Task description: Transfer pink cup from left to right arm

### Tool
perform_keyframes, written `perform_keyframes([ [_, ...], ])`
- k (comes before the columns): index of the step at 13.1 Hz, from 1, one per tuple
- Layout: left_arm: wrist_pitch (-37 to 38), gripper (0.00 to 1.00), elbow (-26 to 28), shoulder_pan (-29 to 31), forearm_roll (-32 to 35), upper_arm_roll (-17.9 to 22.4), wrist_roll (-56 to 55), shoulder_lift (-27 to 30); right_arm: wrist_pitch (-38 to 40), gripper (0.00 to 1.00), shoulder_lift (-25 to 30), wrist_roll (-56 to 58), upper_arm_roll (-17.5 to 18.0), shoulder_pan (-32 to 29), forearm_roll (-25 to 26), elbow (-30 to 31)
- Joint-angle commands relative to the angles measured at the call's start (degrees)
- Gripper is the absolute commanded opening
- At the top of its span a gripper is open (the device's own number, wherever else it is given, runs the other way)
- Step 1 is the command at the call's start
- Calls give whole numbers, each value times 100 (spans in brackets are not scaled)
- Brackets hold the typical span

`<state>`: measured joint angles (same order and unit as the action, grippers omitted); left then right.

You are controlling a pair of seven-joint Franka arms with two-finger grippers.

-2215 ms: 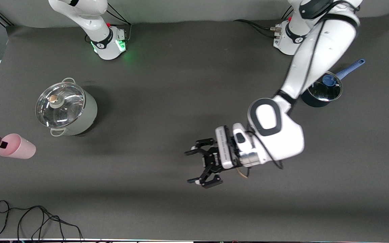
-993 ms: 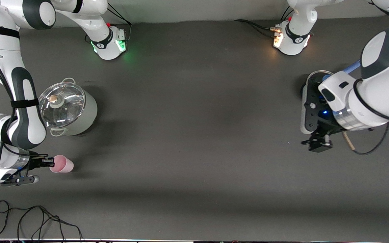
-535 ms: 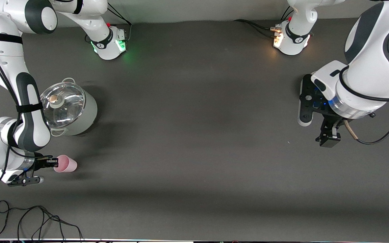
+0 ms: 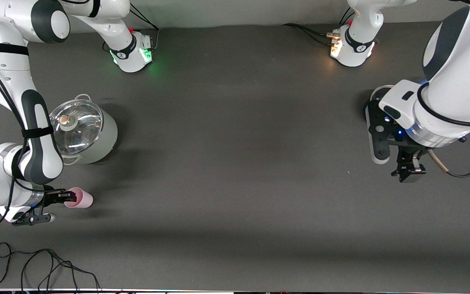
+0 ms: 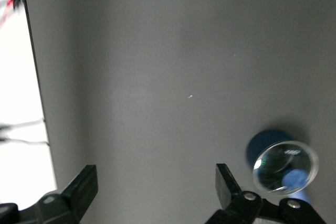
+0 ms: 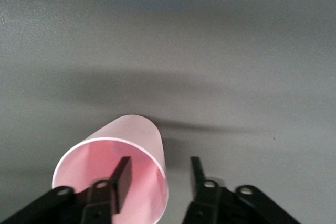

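Right tool [image 6: 157, 179], low at the right arm's end of the counter [image 4: 235, 163]: jaws parted, one finger [image 6: 122, 177] inside the pink cup [image 6: 118, 169] and the other outside its wall, apparently no longer pinching it. The cup sits on the counter, nearer the front camera than the lidded steel pot [image 4: 80, 130]; likely a set-down. Left tool [image 5: 157, 192] waits, jaws wide and empty, over the counter beside the blue saucepan [image 5: 282, 165].
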<state>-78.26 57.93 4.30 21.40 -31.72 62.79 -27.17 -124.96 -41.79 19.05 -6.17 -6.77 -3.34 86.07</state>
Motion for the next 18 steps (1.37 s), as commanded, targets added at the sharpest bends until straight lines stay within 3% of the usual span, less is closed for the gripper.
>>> perform_keyframes([
  [1,293,100,-1,-17,57,-1,-1475,62,50,100,13,108,19,-44,0,-125],
  [3,320,100,-1,-17,13,-10,-2564,89,496,100,223,116,-7,-44,18,-151],
  [8,452,100,16,132,-812,-18,-5730,124,2008,100,1557,11,-16,-18,53,-143],
  [11,486,100,78,158,-831,8,-5919,98,2721,100,2252,-129,-16,9,53,-134],
  [18,627,100,341,308,-743,96,-5822,89,2942,100,3291,-1245,-7,464,27,314],
])
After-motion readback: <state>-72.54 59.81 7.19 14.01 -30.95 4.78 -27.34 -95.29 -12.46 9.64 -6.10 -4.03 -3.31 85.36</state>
